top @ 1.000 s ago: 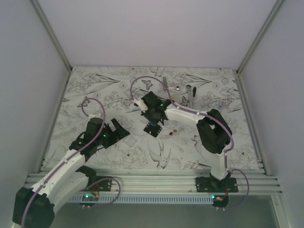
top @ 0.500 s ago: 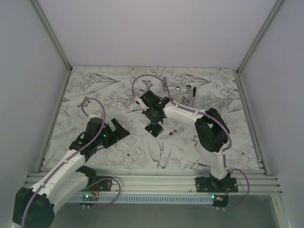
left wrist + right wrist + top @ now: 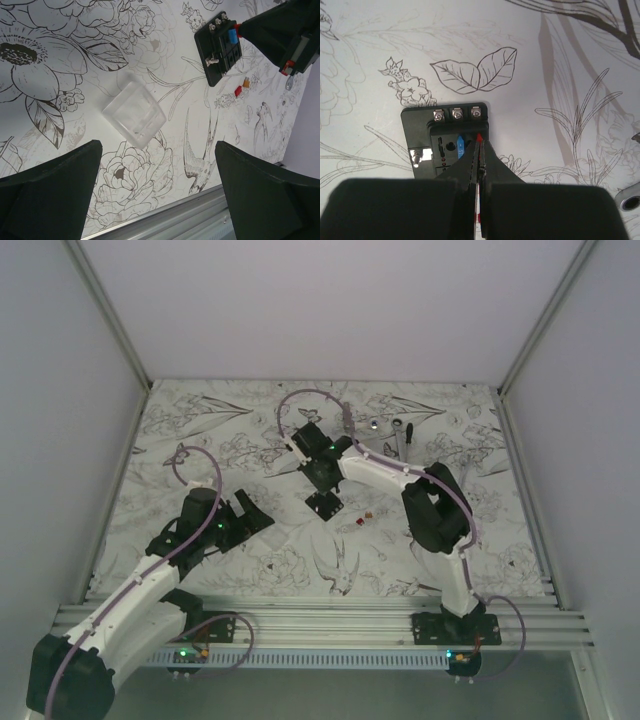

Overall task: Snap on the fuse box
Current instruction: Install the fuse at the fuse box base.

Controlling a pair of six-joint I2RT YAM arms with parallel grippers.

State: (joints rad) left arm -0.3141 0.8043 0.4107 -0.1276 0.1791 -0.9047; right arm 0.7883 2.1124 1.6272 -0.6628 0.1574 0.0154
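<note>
Right claw [image 3: 479, 142] clenched, tips over the fuse box [image 3: 417, 131].
My left claw [image 3: 157, 175] is released; clear cover [image 3: 134, 114] on tabletop [image 3: 60, 30], fuse box at its 1 o'clock.

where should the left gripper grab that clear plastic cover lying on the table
Likely across two opposite side walls of the clear cover, coming straight down from above. It lies flat on the table, a shallow square with straight sides, turned diagonally in the left wrist view, so the open left gripper would need to rotate to line up.
</note>
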